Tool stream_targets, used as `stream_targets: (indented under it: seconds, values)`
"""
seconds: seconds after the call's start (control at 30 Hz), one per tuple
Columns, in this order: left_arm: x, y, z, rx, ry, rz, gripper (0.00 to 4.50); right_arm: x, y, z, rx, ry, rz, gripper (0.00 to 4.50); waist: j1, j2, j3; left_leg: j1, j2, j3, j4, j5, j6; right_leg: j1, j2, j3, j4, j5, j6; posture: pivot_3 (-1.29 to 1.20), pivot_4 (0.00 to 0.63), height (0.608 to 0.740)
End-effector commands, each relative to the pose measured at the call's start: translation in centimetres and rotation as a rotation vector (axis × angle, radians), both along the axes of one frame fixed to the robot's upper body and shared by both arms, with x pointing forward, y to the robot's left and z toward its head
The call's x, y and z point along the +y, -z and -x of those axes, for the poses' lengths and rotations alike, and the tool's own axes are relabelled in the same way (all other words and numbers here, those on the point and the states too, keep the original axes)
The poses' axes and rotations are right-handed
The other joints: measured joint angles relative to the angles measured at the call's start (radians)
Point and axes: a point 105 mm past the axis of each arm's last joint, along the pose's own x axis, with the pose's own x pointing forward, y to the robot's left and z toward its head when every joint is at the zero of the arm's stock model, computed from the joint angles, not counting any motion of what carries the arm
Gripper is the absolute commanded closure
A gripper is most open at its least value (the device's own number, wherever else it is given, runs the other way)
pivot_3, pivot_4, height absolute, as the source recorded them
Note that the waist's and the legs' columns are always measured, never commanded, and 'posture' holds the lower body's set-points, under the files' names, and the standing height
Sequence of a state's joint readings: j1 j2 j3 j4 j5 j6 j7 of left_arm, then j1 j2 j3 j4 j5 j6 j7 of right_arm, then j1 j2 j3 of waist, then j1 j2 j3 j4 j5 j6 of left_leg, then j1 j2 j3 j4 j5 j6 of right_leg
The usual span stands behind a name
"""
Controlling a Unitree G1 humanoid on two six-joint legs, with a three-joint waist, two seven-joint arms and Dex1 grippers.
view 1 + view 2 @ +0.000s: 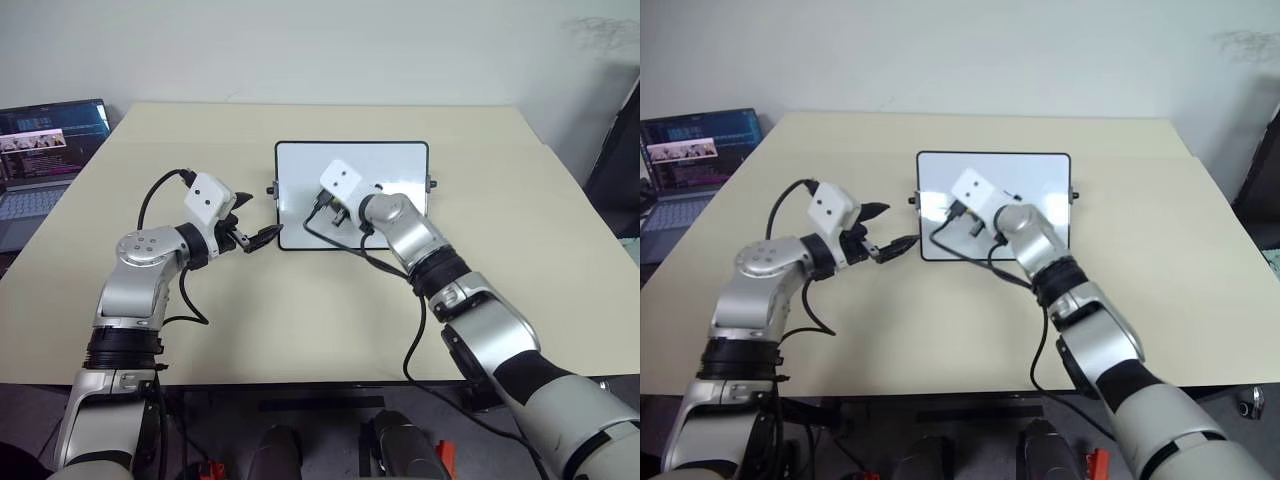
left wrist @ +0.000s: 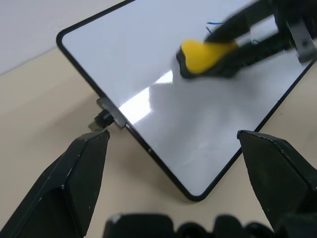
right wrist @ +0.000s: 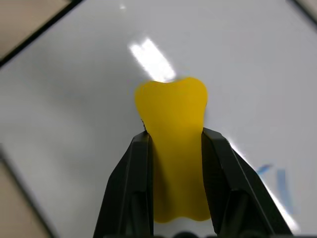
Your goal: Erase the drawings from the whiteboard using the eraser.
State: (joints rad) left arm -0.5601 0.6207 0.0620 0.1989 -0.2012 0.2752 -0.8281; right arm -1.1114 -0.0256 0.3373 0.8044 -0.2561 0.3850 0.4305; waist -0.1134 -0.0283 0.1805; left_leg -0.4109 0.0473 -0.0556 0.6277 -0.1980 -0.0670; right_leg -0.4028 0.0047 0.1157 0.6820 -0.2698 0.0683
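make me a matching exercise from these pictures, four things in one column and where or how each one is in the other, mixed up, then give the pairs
Things
1. eraser
2. left gripper
3. whiteboard
4. laptop

Places or states
A. propped up at a tilt in the middle of the table
B. open, beside the board's knob
C. pinched in the right gripper, over the board
D. at the table's far left edge, screen lit

Pairs: 1-C, 2-B, 3-A, 4-D
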Motion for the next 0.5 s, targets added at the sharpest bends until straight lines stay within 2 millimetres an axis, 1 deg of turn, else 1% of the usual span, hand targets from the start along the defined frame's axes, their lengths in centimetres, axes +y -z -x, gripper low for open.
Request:
stream_targets:
  seconds: [0.03, 0.17, 0.2, 0.23, 0.3, 0.33, 0.43, 0.5]
  values:
    - [-0.4, -1.6, 0.1, -0.058, 0.023, -0.003, 0.00, -1.4, 4.2, 0.8, 0.155, 0.050, 0.067, 3.52, -0.001, 0.000, 0.000, 0.001, 0.000, 0.000, 0.000, 0.000, 0.000, 0.000, 0.000, 0.001, 0.000, 0.000, 0.000, 0.00, 0.150, 0.740]
    - [-0.4, -1.6, 0.1, -0.059, 0.024, -0.003, 0.00, -1.5, 4.1, 0.9, 0.155, 0.051, 0.069, 3.52, -0.001, 0.000, 0.000, 0.001, 0.000, 0.000, 0.000, 0.000, 0.000, 0.001, 0.001, 0.001, 0.000, 0.001, -0.001, 0.00, 0.150, 0.740]
    - [-0.4, -1.6, 0.2, -0.060, 0.024, -0.002, 0.00, -1.7, 3.2, 0.7, 0.140, 0.052, 0.051, 3.52, -0.001, 0.000, 0.000, 0.001, 0.000, 0.000, 0.000, 0.000, 0.000, 0.001, 0.001, 0.001, 0.000, 0.001, -0.001, 0.00, 0.150, 0.740]
    - [-0.5, -1.8, 0.2, -0.062, 0.028, 0.001, 0.00, -1.7, 1.9, 0.6, 0.119, 0.036, 0.022, 3.52, -0.001, 0.000, 0.000, 0.001, 0.000, 0.000, 0.000, 0.000, 0.000, 0.001, 0.001, 0.001, 0.000, 0.001, -0.001, 0.00, 0.150, 0.740]
    - [-0.5, -2.3, 0.4, -0.067, 0.042, 0.012, 0.00, -2.0, -0.7, 1.1, 0.109, 0.005, -0.055, 3.52, 0.005, 0.000, 0.000, 0.001, 0.000, 0.001, -0.001, 0.000, 0.000, 0.000, 0.001, 0.001, -0.001, 0.001, -0.001, 0.00, 0.150, 0.740]
    - [-0.6, -2.4, 0.5, -0.068, 0.046, 0.014, 0.00, -2.1, -1.5, 1.4, 0.114, -0.005, -0.079, 3.52, 0.010, 0.000, 0.000, -0.002, 0.000, 0.000, -0.001, 0.000, 0.000, -0.002, 0.001, 0.001, -0.001, 0.001, -0.001, 0.00, 0.150, 0.740]
    - [-0.8, -3.5, 0.7, -0.077, 0.076, 0.027, 0.00, -3.4, -5.2, 3.9, 0.130, -0.079, -0.174, 3.52, 0.022, 0.001, 0.002, -0.010, 0.000, -0.001, -0.001, 0.000, 0.000, -0.007, 0.000, 0.000, -0.003, 0.000, 0.000, 0.00, 0.150, 0.740]
    - [-1.1, -3.9, 0.8, -0.081, 0.097, 0.028, 0.00, -4.6, -7.1, 5.6, 0.127, -0.117, -0.223, 3.52, 0.028, 0.001, 0.002, -0.016, 0.000, -0.001, -0.001, -0.001, -0.001, -0.014, 0.000, 0.000, -0.002, 0.002, -0.004, 0.00, 0.150, 0.740]
